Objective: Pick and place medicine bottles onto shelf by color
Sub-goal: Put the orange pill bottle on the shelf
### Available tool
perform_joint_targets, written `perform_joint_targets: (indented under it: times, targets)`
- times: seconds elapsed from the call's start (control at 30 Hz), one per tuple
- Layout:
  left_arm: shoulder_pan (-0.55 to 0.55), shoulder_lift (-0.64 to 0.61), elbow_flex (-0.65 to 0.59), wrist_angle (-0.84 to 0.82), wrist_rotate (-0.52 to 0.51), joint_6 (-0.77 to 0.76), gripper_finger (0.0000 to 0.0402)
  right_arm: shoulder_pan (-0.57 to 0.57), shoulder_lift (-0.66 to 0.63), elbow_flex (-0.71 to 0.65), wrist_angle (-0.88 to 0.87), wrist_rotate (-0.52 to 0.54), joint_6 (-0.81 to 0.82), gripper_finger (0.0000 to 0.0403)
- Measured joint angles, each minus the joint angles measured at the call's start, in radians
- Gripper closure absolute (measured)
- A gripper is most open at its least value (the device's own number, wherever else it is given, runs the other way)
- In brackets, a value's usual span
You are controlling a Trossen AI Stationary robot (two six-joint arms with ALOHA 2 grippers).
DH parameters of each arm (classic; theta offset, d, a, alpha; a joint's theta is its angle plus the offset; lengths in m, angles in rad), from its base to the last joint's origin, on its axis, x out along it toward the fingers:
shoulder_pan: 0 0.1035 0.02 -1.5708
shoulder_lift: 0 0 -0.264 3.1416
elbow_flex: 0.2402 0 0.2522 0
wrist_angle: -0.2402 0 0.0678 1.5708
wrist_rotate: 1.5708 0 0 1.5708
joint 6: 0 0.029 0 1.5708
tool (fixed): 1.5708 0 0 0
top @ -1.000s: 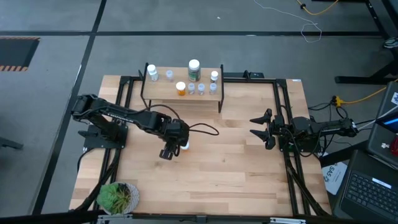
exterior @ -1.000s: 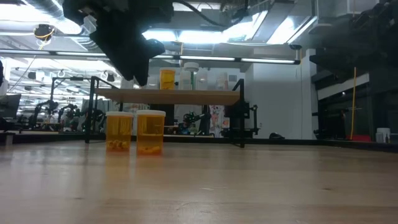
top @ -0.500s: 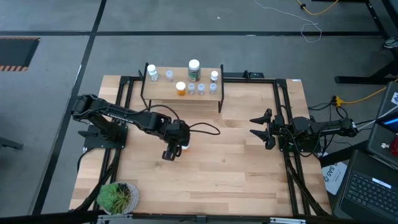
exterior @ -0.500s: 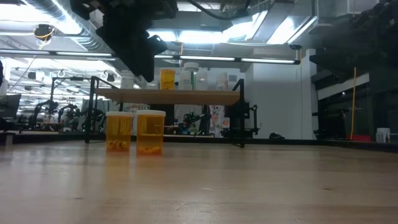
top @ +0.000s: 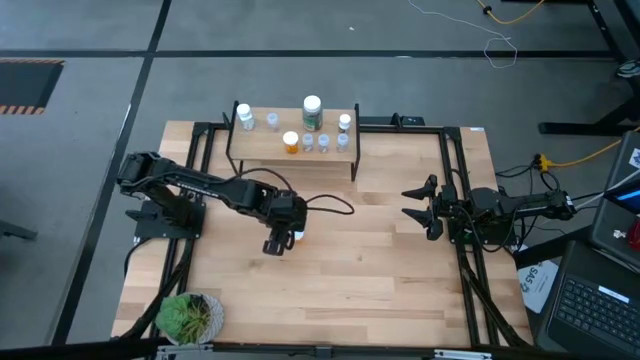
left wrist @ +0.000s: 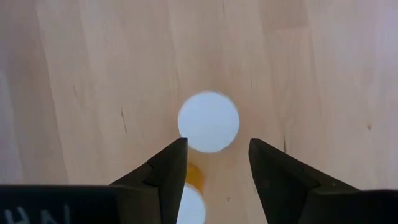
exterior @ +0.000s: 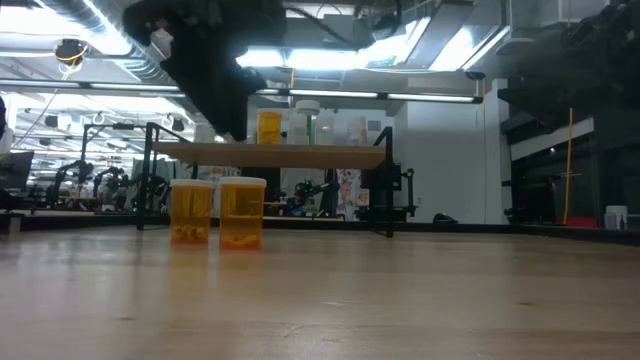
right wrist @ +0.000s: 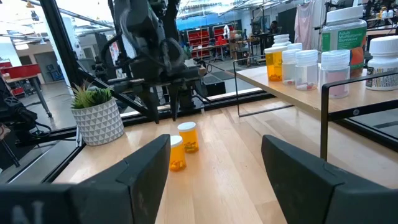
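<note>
L end effector (top: 276, 245) above the two orange bottles, fingers partway apart, holding nothing.
Nearest the camera-side counter (top: 380, 270) edge: two white-capped orange bottles (exterior: 218, 211) close together, well short of the shelf (top: 292, 147). Drop straight over one cap (left wrist: 208, 122), straddle w/o nudging its neighbour, then close. R end effector (top: 422, 209) waits wide beside the shelf's right end; orange bottle on shelf (top: 291, 143) marks the spot.

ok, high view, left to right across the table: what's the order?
Potted plant → left tool, hovering open over the orange bottles on the table → right tool, open at the table's right edge. The shelf at the far side spans the middle, so it's left out of the order.
</note>
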Motion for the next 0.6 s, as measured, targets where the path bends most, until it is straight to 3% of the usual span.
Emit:
perform_joint_targets:
  times: [0.13, 0.4, 0.6]
  targets:
    - [0.002, 0.028, 0.001, 0.014, 0.002, 0.004, 0.0219, 0.0, 0.0, 0.0, 0.0, 0.0, 0.0, 0.0148]
    - [-0.006, 0.039, 0.0, 0.075, 0.003, 0.045, 0.013, 0.0, 0.0, 0.0, 0.001, 0.0, 0.0, 0.0148]
    - [-0.006, 0.056, 0.0, 0.072, -0.011, 0.02, 0.0124, 0.0, 0.0, 0.0, 0.001, 0.0, 0.0, 0.0148]
